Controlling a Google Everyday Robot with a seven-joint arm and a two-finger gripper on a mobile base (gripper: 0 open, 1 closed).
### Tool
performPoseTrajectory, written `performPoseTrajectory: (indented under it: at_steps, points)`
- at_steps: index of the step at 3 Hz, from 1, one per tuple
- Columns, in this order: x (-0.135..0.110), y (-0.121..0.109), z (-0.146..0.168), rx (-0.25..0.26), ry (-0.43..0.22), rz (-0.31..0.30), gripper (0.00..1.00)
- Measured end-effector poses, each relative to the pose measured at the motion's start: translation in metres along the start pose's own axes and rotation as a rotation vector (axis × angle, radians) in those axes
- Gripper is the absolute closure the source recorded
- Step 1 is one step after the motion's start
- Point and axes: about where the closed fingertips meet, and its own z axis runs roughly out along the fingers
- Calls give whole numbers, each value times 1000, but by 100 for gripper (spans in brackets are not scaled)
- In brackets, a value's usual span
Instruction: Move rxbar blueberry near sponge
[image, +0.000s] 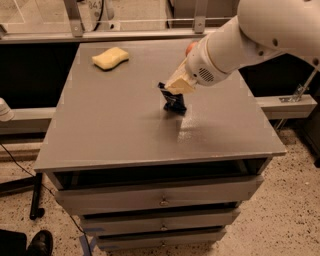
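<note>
The rxbar blueberry, a dark navy-blue wrapper, hangs tilted from my gripper just above the middle of the grey table top. The gripper is shut on the bar's upper end, and its tan fingers cover part of the wrapper. The pale yellow sponge with wavy sides lies flat at the far left of the table, well apart from the bar and the gripper. My white arm reaches in from the upper right.
A red apple shows partly behind the arm near the table's far edge. The table is a drawer cabinet with three drawers. A metal rail runs behind it. A shoe is on the floor at lower left.
</note>
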Motion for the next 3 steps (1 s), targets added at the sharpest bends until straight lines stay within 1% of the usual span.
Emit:
performPoseTrajectory:
  at_steps: [1, 2, 3]
  points:
    - [-7, -12, 7, 37, -17, -14, 100]
    - [-22, -43, 24, 91, -66, -24, 100]
    - [-38, -77, 52, 122, -142, -24, 100]
